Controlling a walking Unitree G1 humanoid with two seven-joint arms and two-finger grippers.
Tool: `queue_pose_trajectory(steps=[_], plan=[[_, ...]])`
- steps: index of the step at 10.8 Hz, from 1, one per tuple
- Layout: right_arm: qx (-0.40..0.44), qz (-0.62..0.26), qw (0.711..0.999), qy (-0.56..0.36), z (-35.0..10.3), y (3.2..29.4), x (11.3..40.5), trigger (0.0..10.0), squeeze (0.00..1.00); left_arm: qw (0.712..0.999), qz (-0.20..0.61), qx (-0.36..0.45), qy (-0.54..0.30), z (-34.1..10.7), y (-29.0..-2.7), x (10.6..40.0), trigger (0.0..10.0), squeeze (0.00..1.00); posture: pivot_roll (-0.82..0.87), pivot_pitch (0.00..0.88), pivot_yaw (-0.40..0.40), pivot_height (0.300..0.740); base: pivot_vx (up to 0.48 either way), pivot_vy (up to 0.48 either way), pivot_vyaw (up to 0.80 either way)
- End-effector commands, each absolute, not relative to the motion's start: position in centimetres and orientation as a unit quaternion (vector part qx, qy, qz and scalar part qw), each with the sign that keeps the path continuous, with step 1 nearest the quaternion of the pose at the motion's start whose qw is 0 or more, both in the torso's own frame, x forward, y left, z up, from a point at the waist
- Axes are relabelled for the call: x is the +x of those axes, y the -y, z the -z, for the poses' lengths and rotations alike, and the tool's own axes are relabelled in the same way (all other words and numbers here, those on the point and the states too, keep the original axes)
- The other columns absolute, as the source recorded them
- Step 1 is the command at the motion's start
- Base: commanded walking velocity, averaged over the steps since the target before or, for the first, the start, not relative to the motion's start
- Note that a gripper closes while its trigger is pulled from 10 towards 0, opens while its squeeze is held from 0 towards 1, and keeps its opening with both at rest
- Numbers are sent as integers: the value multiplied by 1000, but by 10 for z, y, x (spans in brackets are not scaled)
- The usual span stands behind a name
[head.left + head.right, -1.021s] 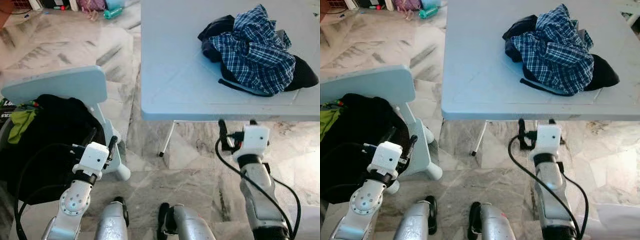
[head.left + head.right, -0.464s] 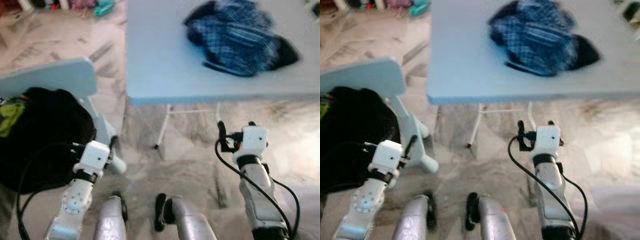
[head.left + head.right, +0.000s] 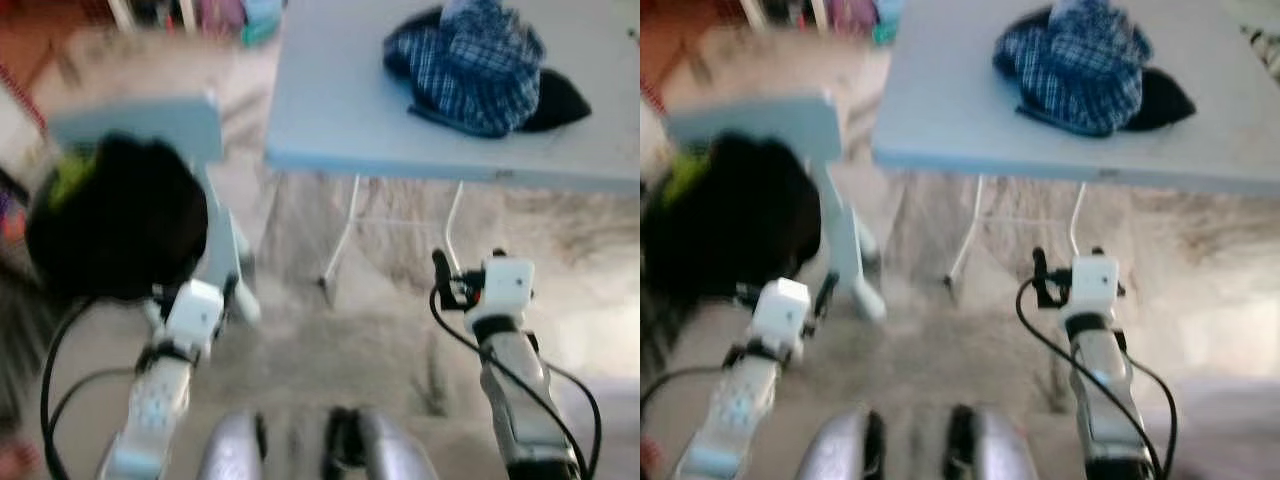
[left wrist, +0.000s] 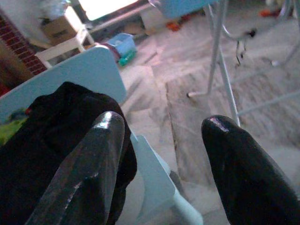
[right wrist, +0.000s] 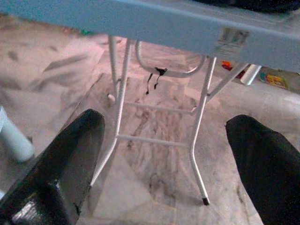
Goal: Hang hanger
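A crumpled blue plaid shirt [image 3: 478,62] lies on dark clothes on the light blue folding table [image 3: 330,90] ahead of me. To my left stands a light blue chair [image 3: 140,125] with a black garment [image 3: 115,220] heaped on its seat. My left gripper [image 4: 159,140] is open and empty, held low beside the chair, its fingers [image 4: 84,178] pointing past the black garment [image 4: 42,136]. My right gripper [image 3: 468,265] is open and empty, below the table's front edge and facing the table's white legs [image 5: 197,122].
The floor is pale marble tile [image 3: 330,350]. Boxes and small items [image 4: 61,28] stand by the far wall. The white metal table legs [image 3: 345,235] come down between chair and right arm. Both eye views are blurred.
The whole picture has shifted and blurred, so the camera moved: table and chair now sit higher and farther off. Both arms hold the same pose, grippers still open.
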State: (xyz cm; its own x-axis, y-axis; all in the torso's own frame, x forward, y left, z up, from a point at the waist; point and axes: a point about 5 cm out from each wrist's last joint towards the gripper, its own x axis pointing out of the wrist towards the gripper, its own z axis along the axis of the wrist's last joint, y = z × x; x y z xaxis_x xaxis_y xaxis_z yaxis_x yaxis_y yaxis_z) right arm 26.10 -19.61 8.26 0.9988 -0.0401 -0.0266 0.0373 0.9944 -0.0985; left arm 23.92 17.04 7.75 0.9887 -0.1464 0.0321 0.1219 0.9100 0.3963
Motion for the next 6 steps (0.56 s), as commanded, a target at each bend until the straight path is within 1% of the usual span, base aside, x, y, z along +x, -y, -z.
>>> queue_pose_trajectory(steps=[1, 2, 3, 6], plan=[[-44, 13, 999, -13, -83, 193, 262, 10000, 0, 977, 59, 203, 9, -70, -178, 233, 10000, 0, 37, 213, -70, 740, 0, 0, 800], [-43, 11, 999, -15, -83, 192, 263, 10000, 0, 979, 55, 198, 6, -70, -179, 233, 10000, 0, 40, 212, -71, 740, 0, 0, 613], [-42, 6, 999, -15, -83, 192, 266, 10000, 0, 979, 55, 194, 3, -69, -179, 234, 10000, 0, 39, 214, -74, 740, 0, 360, 0], [-40, 7, 999, -9, -87, 193, 273, 10000, 0, 981, 50, 188, -7, -66, -183, 233, 10000, 0, 39, 228, -67, 740, 0, 480, 0]])
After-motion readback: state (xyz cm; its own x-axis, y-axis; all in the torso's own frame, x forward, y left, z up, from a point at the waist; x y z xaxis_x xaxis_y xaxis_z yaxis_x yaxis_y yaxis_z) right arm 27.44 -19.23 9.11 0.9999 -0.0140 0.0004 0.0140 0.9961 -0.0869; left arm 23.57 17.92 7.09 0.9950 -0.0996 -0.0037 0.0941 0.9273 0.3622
